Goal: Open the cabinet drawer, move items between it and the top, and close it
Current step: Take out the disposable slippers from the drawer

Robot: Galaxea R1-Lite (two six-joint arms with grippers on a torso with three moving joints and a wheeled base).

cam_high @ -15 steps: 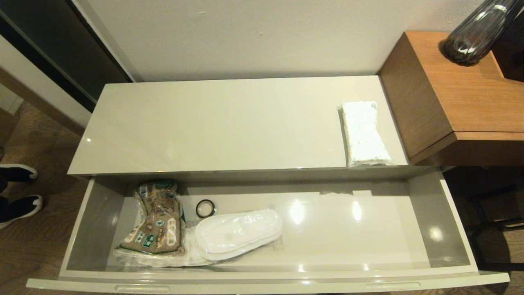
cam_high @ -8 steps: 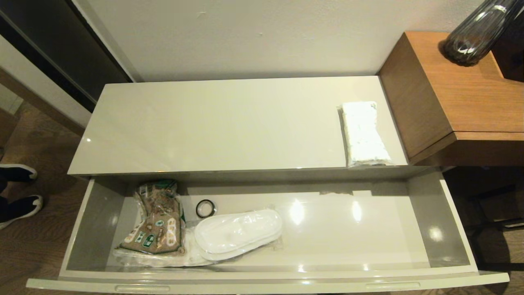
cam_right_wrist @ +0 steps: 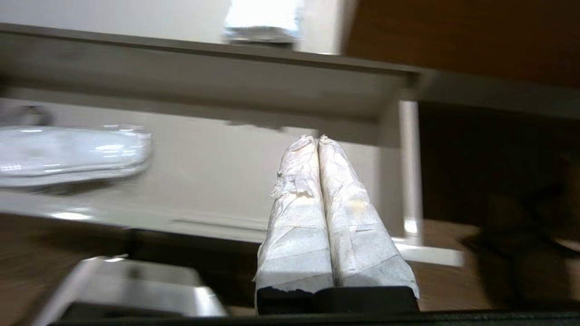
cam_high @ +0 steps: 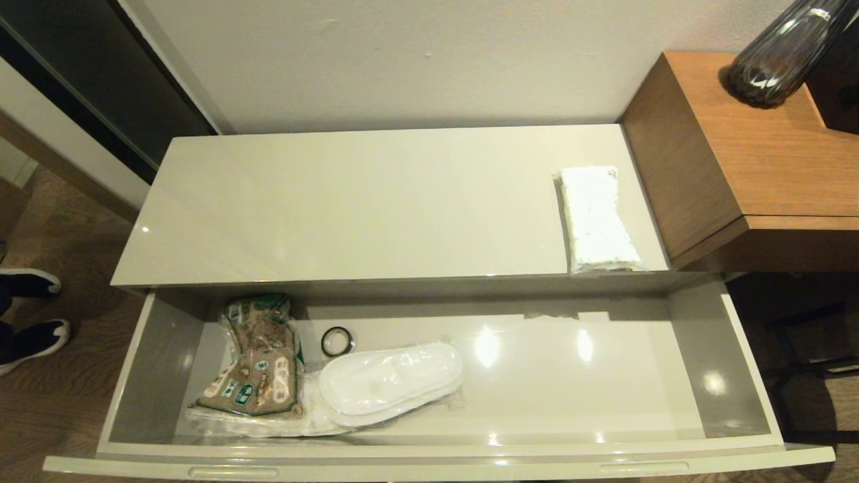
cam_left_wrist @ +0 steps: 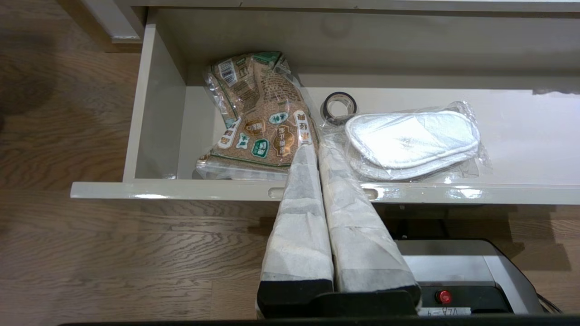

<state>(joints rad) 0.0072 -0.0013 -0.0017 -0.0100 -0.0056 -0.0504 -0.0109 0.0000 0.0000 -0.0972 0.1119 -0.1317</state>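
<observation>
The cabinet drawer [cam_high: 436,456] stands pulled fully out below the top [cam_high: 349,201]. White slippers [cam_high: 389,384] in clear wrap lie in the drawer's left half. The white tissue pack [cam_high: 596,220] rests on the top near its right end. Neither gripper shows in the head view. In the left wrist view my left gripper [cam_left_wrist: 316,147] is shut and empty, held in front of the drawer's front edge [cam_left_wrist: 181,190], pointing toward the slippers [cam_left_wrist: 410,140]. My right gripper [cam_right_wrist: 317,139] is shut and empty, in front of the drawer's right end, with the tissue pack [cam_right_wrist: 263,20] above.
A brown printed packet [cam_high: 258,362] and a small black ring [cam_high: 336,341] lie in the drawer beside the slippers. A higher orange-brown wooden surface [cam_high: 751,154] with a dark glass vase [cam_high: 778,54] adjoins on the right. A person's shoes [cam_high: 30,315] stand on the floor at left.
</observation>
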